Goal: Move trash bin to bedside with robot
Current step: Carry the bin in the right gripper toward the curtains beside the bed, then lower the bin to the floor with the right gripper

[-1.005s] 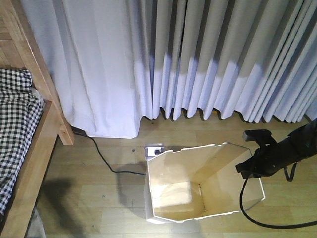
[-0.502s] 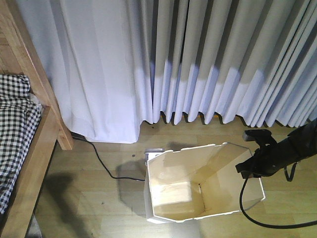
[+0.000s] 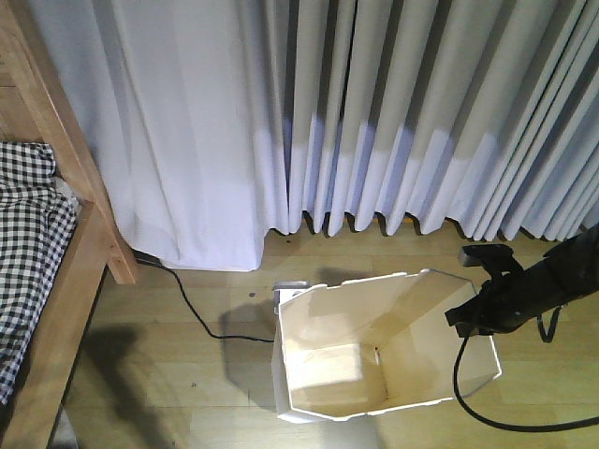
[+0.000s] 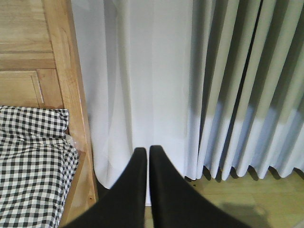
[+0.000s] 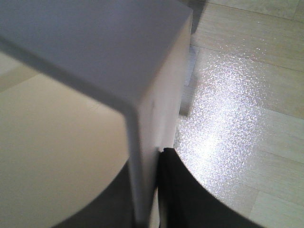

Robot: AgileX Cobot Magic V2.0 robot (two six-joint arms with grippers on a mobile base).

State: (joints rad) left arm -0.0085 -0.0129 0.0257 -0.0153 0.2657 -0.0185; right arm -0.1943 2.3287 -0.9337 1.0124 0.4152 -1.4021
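The right gripper (image 3: pixel 471 316) was clamped on the right-hand rim of the trash bin (image 3: pixel 337 313), its jaws closed down to the thickness of the wall. The right wrist camera showed this grip (image 5: pixel 145 154) close up. The white bin wall (image 5: pixel 85 47) ran between two dark fingers (image 5: pixel 173 190), one inside and one outside.

Behind the gripper, its thin black arm (image 3: pixel 552 278) reached off to the right. A black cable (image 3: pixel 456 379) looped down from it past the bin's corner. The bin hung upright above the floor, open at the top, cream inside and white outside. Just past its far left corner a small white object (image 3: pixel 292 288) peeked out, too hidden to identify.

A second black cord (image 3: pixel 187 295) lay on the pale wooden plank floor (image 3: pixel 187 383), leading left toward the curtain hem. Pale floor-length curtains (image 3: pixel 393 112) hung in folds behind everything. Well to the gripper's left, apart from the bin, stood the light wooden bed frame (image 3: pixel 70 140) with black-and-white checked bedding (image 3: pixel 28 234).

Only the left wrist view showed the left gripper (image 4: pixel 146 151). Its two black fingers were pressed nearly together, holding nothing, and pointed at the curtains (image 4: pixel 223 85). The bed frame (image 4: pixel 64 61) and bedding (image 4: pixel 33 161) lay to its left. Only the right wrist view showed bright glare on the floor (image 5: pixel 228 95) beside the bin.
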